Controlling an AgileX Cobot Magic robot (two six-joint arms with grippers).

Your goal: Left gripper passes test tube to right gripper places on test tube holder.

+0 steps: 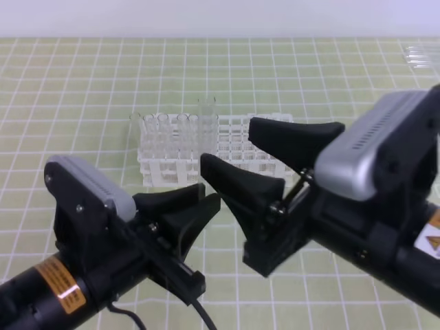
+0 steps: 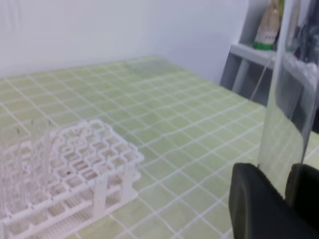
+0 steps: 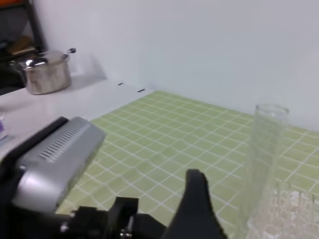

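Observation:
The test tube [image 1: 207,127] stands upright above my left gripper [image 1: 206,196], which is shut on its lower end. In the left wrist view the clear tube [image 2: 284,99] rises between two black fingers [image 2: 254,204]. My right gripper [image 1: 227,143] is open, and its lower fingertip overlaps the tube from the right; I cannot tell whether the jaws straddle it. The right wrist view shows the tube [image 3: 265,149] upright beside a black finger [image 3: 197,204]. The white test tube holder [image 1: 165,161] sits just behind both grippers, with several clear tubes in its left holes.
A green gridded mat [image 1: 82,89] covers the table. More clear tubes [image 1: 421,55] lie at the far right edge. A steel pot [image 3: 45,72] stands on a white counter beyond the mat. A shelf with bottles [image 2: 269,25] is at the side.

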